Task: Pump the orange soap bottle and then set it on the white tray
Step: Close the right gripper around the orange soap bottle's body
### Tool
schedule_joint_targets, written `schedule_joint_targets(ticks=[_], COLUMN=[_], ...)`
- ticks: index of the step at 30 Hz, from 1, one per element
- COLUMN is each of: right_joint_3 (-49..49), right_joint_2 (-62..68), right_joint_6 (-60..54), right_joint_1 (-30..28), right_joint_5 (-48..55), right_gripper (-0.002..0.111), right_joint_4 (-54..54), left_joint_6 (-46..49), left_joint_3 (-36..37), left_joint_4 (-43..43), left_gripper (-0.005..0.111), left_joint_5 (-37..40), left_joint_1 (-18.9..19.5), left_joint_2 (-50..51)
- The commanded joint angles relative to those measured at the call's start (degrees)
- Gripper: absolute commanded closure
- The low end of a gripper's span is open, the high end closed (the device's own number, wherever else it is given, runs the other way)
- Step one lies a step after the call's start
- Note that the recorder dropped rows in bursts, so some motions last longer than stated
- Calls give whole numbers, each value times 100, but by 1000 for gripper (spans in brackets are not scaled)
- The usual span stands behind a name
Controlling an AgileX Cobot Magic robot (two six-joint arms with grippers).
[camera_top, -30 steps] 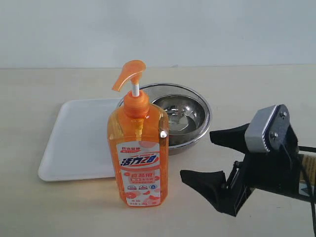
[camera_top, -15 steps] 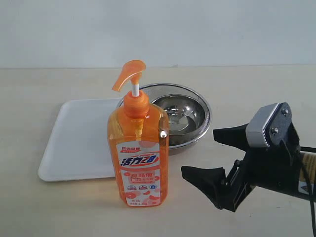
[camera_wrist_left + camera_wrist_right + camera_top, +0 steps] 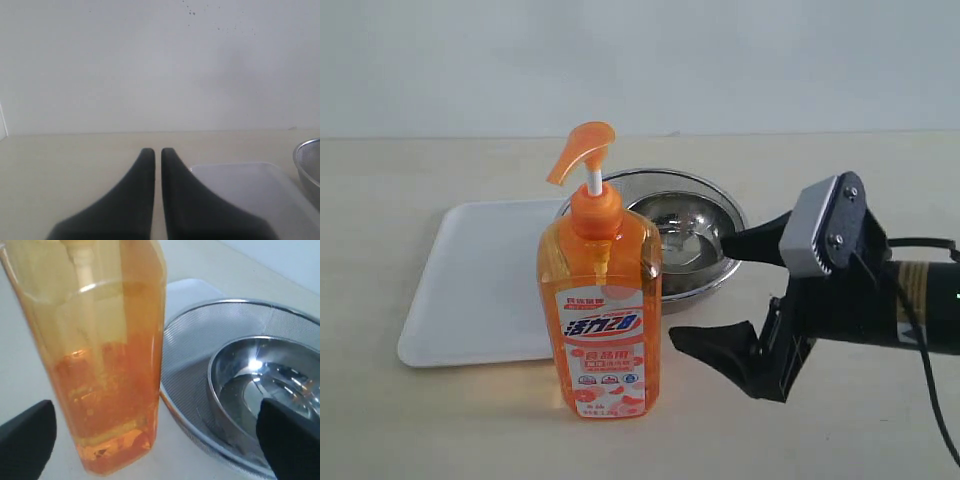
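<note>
**A:** While the orange soap bottle (image 3: 600, 300) stands upright on the bench (image 3: 420, 430), where does the right tool (image 3: 700, 290) sit?

**B:** At the bottle's 3 o'clock in the exterior view. It is spread wide with nothing in it. The tip of the lower black finger (image 3: 715, 350) is just beside the bottle's side and not touching it.

**A:** And the bottle against the white tray (image 3: 470, 290)?

**B:** The bottle rests on the bench in front of the tray, not on it. The tray lies at its 10 o'clock. The pump head is up on its white stem.

**A:** What's behind it?

**B:** At 1 o'clock there is a round steel mesh strainer (image 3: 650, 175) holding a steel bowl (image 3: 695, 235), just beside the tray.

**A:** The left tool (image 3: 157, 152)?

**B:** Its fingers are drawn together to a thin slit, with nothing between them.
</note>
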Motion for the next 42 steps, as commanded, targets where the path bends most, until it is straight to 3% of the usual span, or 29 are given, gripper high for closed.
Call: schedule_joint_targets(ticks=[1, 7, 15, 22, 42], right_joint_3=[-431, -730, -1178, -1376, -1576], right_joint_2=[-5, 229, 1158, 1335, 1335], right_joint_6=[747, 1315, 1031, 961, 977], right_joint_1=[2, 2, 2, 2, 2], right_joint_5=[40, -502, -822, -994, -1328], right_gripper=[3, 3, 4, 26, 26], right_joint_4=[-1076, -2098, -2159, -1985, -2056], left_joint_6=[-73, -73, -71, -71, -71], left_joint_3=[22, 22, 22, 22, 22], left_joint_4=[-60, -60, -99, -123, -123], left_gripper=[102, 102, 102, 102, 102], left_joint_5=[-45, -45, -45, 24, 24], left_joint_1=[-49, -49, -49, -49, -49], left_joint_2=[-6, -6, -6, -6, -6])
